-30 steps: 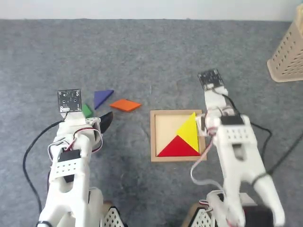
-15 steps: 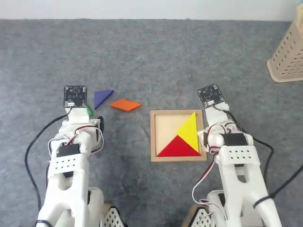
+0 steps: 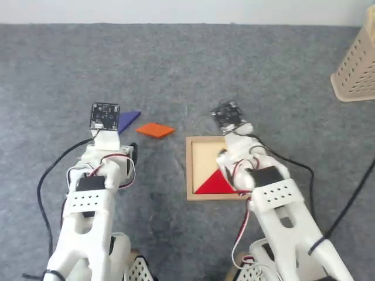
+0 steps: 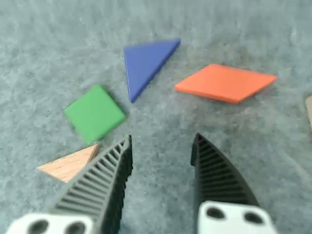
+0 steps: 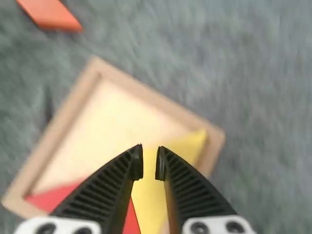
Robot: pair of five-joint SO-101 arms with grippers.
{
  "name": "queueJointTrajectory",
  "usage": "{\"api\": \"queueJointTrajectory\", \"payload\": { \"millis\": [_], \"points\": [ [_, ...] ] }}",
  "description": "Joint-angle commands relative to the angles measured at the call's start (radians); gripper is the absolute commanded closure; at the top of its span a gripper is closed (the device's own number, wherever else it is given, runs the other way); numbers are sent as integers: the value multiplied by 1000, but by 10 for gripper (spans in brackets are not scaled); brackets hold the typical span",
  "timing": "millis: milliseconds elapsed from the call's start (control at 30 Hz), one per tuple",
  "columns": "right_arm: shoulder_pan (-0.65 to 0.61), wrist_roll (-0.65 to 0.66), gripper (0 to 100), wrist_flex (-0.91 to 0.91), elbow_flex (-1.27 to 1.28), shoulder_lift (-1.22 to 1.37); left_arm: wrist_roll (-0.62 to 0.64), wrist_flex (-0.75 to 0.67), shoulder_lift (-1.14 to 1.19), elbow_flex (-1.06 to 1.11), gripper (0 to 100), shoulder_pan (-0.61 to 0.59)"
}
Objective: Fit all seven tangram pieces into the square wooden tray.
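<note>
Left pincer [image 4: 162, 139] released and empty above the loose pieces; right pincer [image 5: 148, 156] clenched almost to touching, grasping nothing, over the tray [image 3: 189, 170].

Tray holds the red triangle [image 3: 217, 184] and yellow triangle [image 5: 192, 146]; the rest of its floor is bare. On the carpet [image 3: 176, 70], well apart from the tray, lie the green square [image 4: 95, 112], blue triangle [image 4: 144, 61], orange piece [image 4: 225, 83] and wooden triangle [image 4: 70, 163]. The wooden triangle's tip sits just beside the square; contact cannot be confirmed. Judgement: the step in hand is the right pincer's work on the yellow triangle in the tray. For the left pincer's later pickup, recommend committing to one piece, squaring the jaws across its opposite edges, and descending straight so that neighbours are not nudged. The pieces are thin and flat, so the tips must press into the pile to catch an edge. The right arm should be clear of the tray at placement.
</note>
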Motion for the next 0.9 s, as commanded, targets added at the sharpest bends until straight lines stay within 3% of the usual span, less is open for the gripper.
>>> {"api": "queueJointTrajectory", "payload": {
  "millis": [0,167,300,567,867],
  "points": [
    [-24,-15,942,-148,-66,99,5,-6,-34,1,812,-6],
    [-22,-15,943,-266,-77,288,5,-54,-34,18,812,-6],
    [18,-15,943,-199,-144,375,5,-55,-34,19,812,-6],
    [157,-9,943,-127,-173,390,5,-55,-34,19,812,-6],
    [150,-17,943,-93,-184,357,5,-57,-34,19,812,-6]
  ]
}}
